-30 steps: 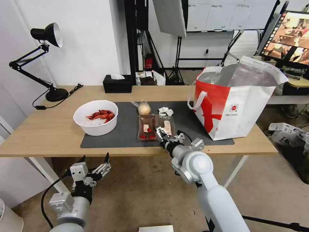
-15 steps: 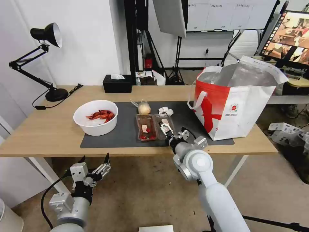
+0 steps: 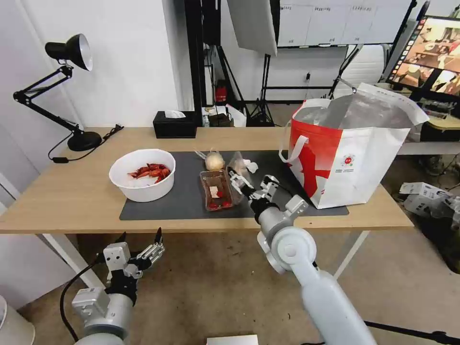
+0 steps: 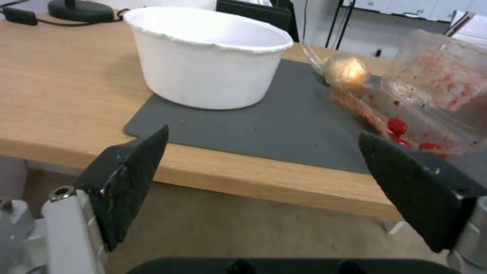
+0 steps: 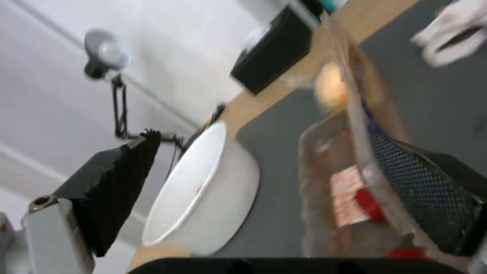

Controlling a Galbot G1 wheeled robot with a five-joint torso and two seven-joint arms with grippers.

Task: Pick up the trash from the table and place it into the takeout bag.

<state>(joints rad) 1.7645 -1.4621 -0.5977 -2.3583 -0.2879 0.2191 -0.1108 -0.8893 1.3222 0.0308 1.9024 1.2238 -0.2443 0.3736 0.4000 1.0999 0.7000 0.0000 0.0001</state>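
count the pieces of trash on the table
4: white round bowl of red crayfish shells on the dark mat's left; clear hinged plastic tray mid-mat; knotted beige-filled plastic bag behind it; crumpled white tissue beside that. None looks hidden.

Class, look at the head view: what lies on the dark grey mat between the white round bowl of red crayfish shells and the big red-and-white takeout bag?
In the head view, between the white round bowl and takeout bag: knotted beige-filled plastic bag, clear hinged plastic tray, crumpled white tissue, right hand.

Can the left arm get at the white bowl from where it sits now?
Probably yes, by reaching forward: the left gripper is in front of the table edge, jaws open. The white bowl stands on the mat ahead, nothing else between.
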